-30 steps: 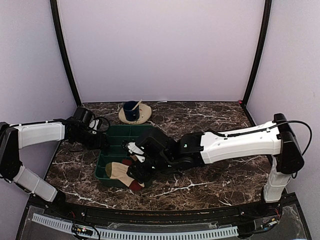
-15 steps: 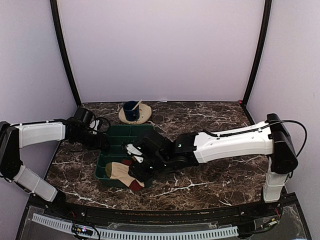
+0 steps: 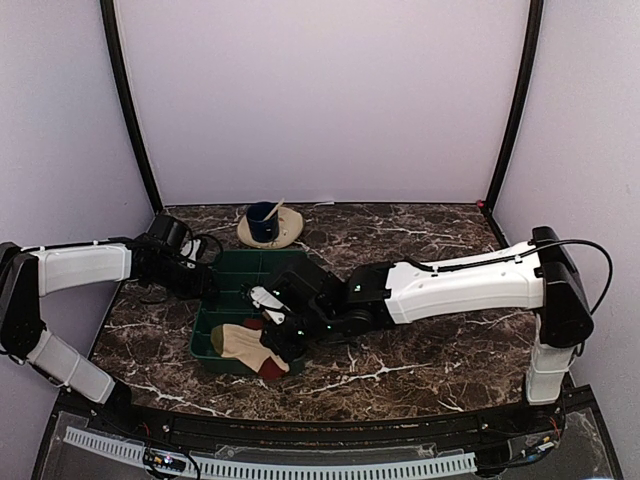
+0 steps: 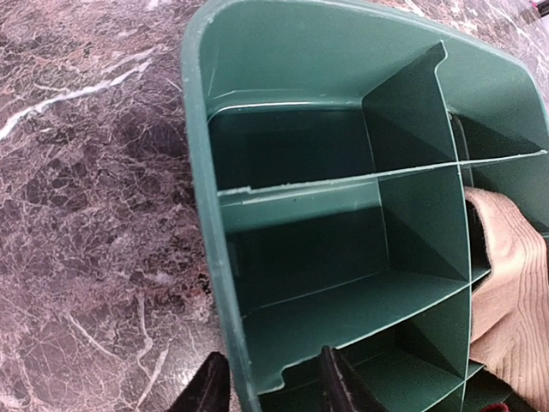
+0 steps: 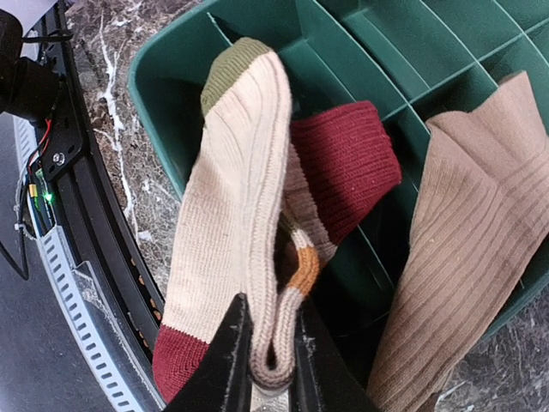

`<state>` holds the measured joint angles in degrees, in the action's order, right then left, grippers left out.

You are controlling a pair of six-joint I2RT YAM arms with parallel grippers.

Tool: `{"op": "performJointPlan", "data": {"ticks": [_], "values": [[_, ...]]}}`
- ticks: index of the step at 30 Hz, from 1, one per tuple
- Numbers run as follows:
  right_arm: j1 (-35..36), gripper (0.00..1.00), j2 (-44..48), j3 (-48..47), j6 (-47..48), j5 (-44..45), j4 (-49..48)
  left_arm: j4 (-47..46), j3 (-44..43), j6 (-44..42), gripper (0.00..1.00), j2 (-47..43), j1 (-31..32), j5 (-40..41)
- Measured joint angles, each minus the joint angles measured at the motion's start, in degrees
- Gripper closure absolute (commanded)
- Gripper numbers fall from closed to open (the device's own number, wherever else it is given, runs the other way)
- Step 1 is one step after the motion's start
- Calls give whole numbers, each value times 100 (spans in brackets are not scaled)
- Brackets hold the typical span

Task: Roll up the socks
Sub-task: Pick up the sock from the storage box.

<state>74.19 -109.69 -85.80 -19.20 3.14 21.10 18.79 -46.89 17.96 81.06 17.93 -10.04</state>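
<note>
Lilac walls (image 3: pixel 320 100), marble table (image 3: pixel 430 235) (white-veined), socks (image 3: pixel 240 343)

A green divided tray (image 3: pixel 240 265) sits on the dark marble table (image 3: pixel 430 235); behind it, a beige saucer (image 3: pixel 292 232) (blue cup (image 3: pixel 262 222) on it).

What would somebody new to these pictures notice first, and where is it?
The right gripper pinches the edge of a cream sock draped over the near end of a green divided tray. The left gripper straddles the tray's left rim; a blue cup on a saucer stands behind.
</note>
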Motion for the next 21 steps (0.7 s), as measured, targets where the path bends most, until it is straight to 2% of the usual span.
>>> {"op": "performJointPlan", "data": {"ticks": [6, 15, 21], "values": [[0, 88, 22, -26, -2, -17, -4, 63, -48, 11, 81, 0, 31, 79], [-13, 89, 396, -33, 9, 186, -35, 236, -166, 31, 90, 7, 42, 376], [-96, 89, 785, -33, 57, 382, -142, 280, -214, 79, 91, 39, 63, 566]]}}
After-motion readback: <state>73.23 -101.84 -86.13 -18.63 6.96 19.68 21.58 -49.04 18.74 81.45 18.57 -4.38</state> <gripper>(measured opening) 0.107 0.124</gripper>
